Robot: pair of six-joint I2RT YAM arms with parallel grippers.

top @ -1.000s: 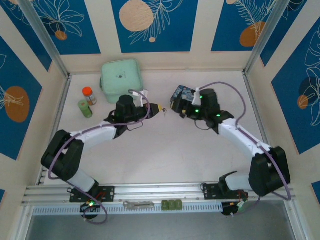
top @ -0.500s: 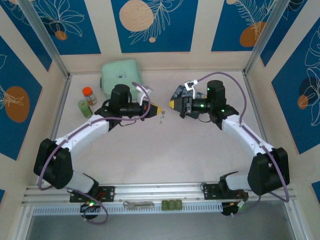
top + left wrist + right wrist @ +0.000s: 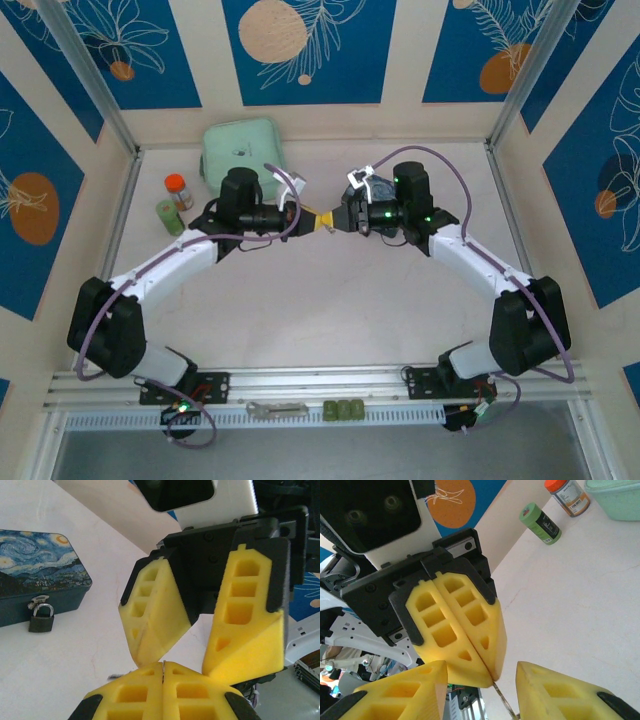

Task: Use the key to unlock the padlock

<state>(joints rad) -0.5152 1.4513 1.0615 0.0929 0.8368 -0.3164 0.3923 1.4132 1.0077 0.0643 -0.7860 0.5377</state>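
Basically white tabletop (image 3: 330, 310) w/ blue leaf-print wall panels (image 3: 340, 70); padlock (image 3: 41, 622) on tin box (image 3: 30, 580).

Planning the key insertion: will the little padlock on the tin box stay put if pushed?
Probably not: the padlock is hooked only by its shackle to the tin box clasp, so it would likely swing. It looks metal, so probably stiff and dense.

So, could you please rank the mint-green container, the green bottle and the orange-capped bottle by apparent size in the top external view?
Largest: mint-green container, clearly.
Then green bottle and orange-capped bottle: they look about alike, so I leave them unranked.
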